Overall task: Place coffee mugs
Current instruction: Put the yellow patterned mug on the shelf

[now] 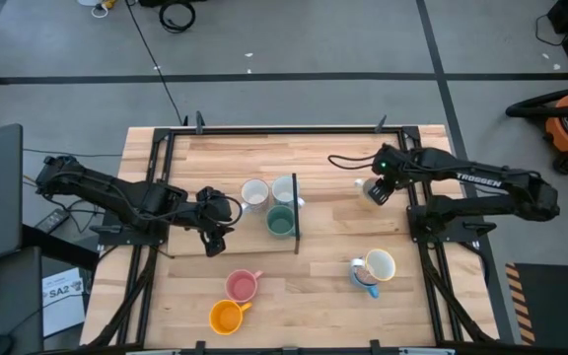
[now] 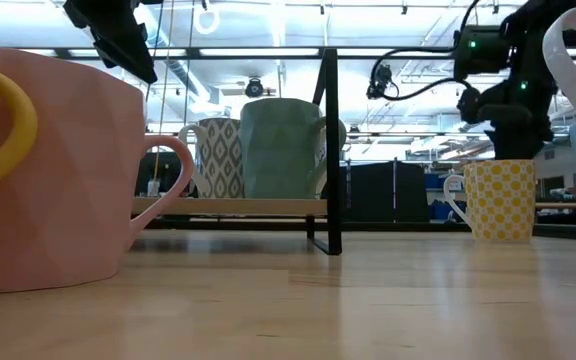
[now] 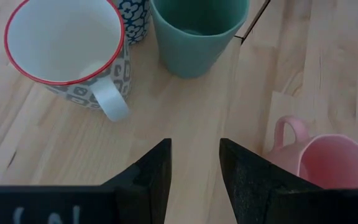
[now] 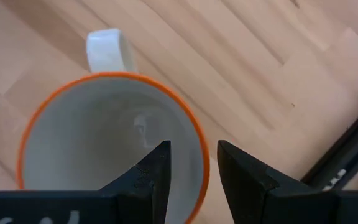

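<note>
Over a yellow-checked coffee mug with an orange rim (image 4: pixel 104 168), at the table's far right, my right gripper (image 4: pixel 193 146) hangs open and points down. One finger is over the mug's hollow and the other outside its wall; no touch shows. The mug (image 2: pixel 498 200) rests on its base. My left gripper (image 3: pixel 194 143) hovers open above bare wood left of centre. Ahead of it a red-rimmed patterned mug (image 3: pixel 67 43) and a teal mug (image 3: pixel 197 31) sit upright. A pink mug (image 3: pixel 328 165) stands to one side.
A low wooden shelf with a black upright frame (image 1: pixel 296 212) holds the patterned, teal and one more mug mid-table. A pink mug (image 1: pixel 242 286) and an orange one (image 1: pixel 225 317) stand near the front. A blue mug with a white mug (image 1: pixel 375 266) stands front right.
</note>
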`<state>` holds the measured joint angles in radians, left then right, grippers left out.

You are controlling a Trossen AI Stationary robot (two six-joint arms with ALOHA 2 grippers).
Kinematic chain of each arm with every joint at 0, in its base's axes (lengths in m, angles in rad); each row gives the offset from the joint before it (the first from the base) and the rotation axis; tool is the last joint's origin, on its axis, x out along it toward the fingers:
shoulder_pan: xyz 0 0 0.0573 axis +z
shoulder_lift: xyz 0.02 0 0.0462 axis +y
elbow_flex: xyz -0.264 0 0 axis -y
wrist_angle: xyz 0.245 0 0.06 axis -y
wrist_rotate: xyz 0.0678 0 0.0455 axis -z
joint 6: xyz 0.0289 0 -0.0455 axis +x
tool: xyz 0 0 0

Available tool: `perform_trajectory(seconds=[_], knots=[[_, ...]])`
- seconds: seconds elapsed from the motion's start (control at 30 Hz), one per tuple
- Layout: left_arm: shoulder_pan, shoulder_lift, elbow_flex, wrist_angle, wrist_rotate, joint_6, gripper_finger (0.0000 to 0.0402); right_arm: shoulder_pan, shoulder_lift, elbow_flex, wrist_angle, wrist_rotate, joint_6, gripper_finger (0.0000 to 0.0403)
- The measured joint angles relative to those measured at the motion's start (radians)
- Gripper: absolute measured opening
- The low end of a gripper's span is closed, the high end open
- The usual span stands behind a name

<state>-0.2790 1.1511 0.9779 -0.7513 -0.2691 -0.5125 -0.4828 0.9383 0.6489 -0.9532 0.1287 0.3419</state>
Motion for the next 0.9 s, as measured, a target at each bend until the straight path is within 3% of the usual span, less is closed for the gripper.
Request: perform_trajectory(seconds=[0.3,0.57,0.9], knots=[[0.0,0.0,0.0,0.002,0.0,0.0,0.0141,0.0,0.026,-0.03,0.054,-0.059,0.006,0.0121],[0.0,0.0,0.0,0.032,-0.001,0.001,0.0141,0.0,0.059,-0.03,0.101,-0.074,0.006,0.0035],[0.0,0.0,-0.001,0.12,-0.048,0.028,0.0141,0.0,0.06,0.035,0.162,-0.139,0.055,0.0034]])
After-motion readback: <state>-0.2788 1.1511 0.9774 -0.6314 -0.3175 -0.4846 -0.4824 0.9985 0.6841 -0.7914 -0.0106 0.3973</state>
